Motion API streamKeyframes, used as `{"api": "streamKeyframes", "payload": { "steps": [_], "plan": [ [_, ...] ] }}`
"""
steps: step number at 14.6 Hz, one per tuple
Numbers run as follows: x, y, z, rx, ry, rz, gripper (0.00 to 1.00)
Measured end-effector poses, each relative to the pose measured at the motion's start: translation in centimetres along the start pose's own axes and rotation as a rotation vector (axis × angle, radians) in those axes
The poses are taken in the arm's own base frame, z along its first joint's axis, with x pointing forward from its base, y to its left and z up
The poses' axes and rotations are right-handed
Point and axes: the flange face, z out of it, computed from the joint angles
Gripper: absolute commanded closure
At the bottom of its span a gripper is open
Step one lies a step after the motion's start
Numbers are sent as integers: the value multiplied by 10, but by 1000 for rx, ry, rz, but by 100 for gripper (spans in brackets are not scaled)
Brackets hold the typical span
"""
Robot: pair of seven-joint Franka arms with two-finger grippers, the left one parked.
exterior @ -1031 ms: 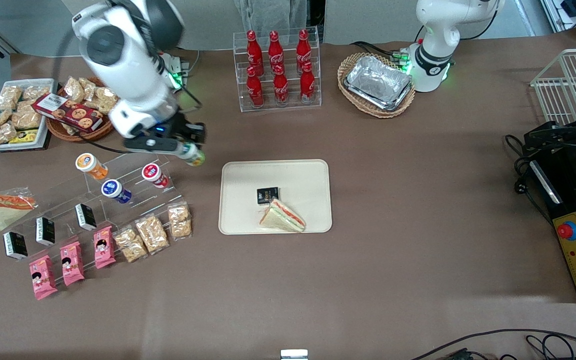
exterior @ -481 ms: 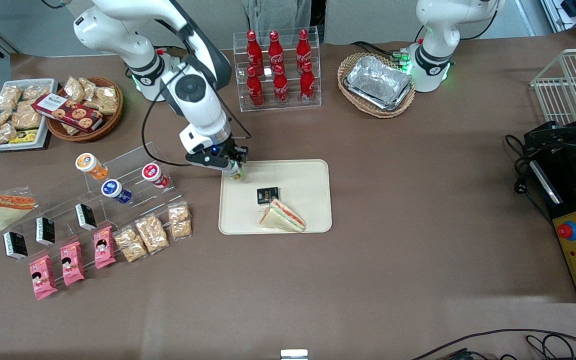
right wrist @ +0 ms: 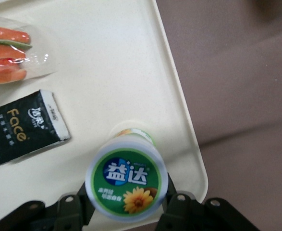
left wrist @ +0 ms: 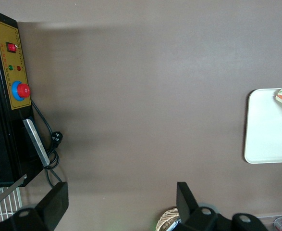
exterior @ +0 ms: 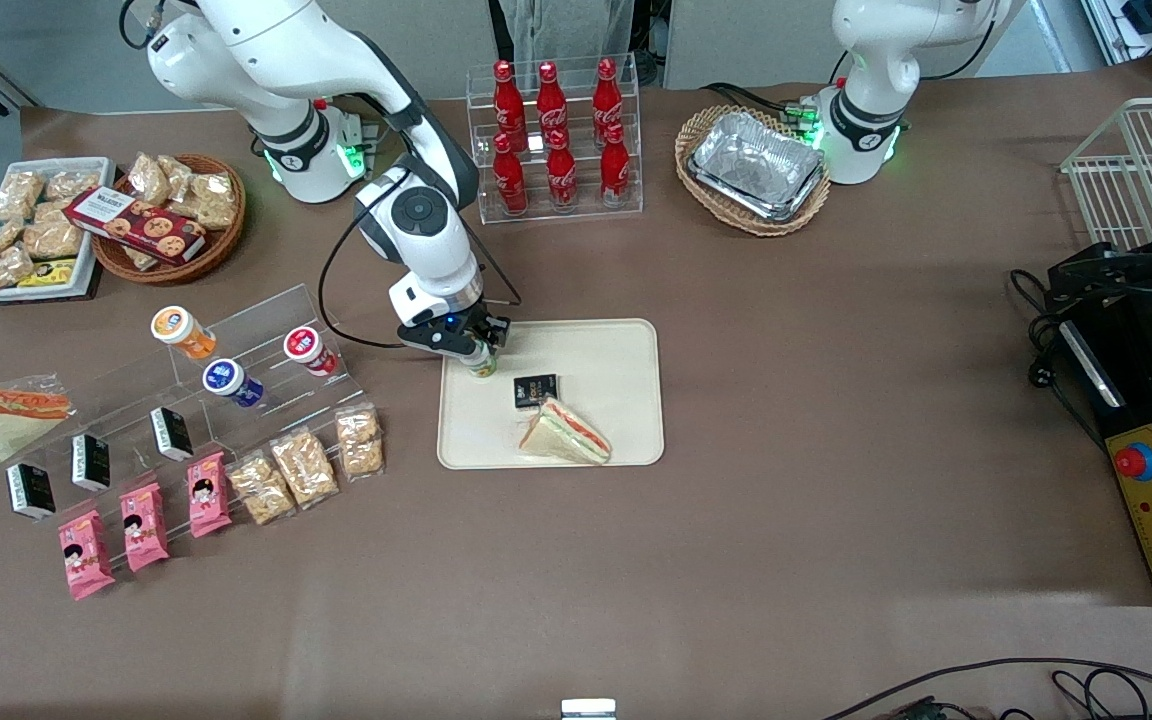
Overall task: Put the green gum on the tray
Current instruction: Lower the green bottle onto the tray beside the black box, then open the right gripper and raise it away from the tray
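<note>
The green gum [right wrist: 126,182], a small canister with a green-and-white lid and a sunflower on it, sits between the fingers of my right gripper [right wrist: 127,198], which is shut on it. The canister hangs low over a corner of the cream tray [right wrist: 131,72], its base close to or touching the tray floor. In the front view the gripper [exterior: 476,352] holds the gum [exterior: 482,364] over the tray [exterior: 616,345] at the corner nearest the snack rack, farther from the camera than the black packet [exterior: 534,389].
On the tray lie a black packet [right wrist: 21,126] and a wrapped sandwich [exterior: 566,432]. A clear stepped rack [exterior: 236,360] with orange-, blue- and red-lidded canisters stands beside the tray. A cola bottle rack [exterior: 556,140] and a foil-tray basket [exterior: 754,168] sit farther back.
The arm carried the green gum from above the stepped rack across to the tray's corner, then lowered it toward the tray floor.
</note>
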Motion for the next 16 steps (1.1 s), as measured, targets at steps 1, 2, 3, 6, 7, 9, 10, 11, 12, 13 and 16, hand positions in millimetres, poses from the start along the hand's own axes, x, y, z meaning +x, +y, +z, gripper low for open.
{"api": "streamKeyframes", "payload": {
  "steps": [1,2,3,6,7,9,10,11,12,13,16],
  "plan": [
    [1,0,0,1,2,3,0],
    [3,1,0,2,3,6,0],
    [4,1,0,2,5,8,0],
    [5,2,0,4,7,11,0],
    [5,2,-1,5,7,11,0],
    [6,2,-1,5,7,13,0],
    [7,1,-2,7,9,15,0],
    [9,0,-4,12,13,17,0],
    [12,-1,-9,20,19,21,0],
    [16,-2,-16,20,21,25,0],
    [28,-11,-66,-25,0,28,0]
  ]
}}
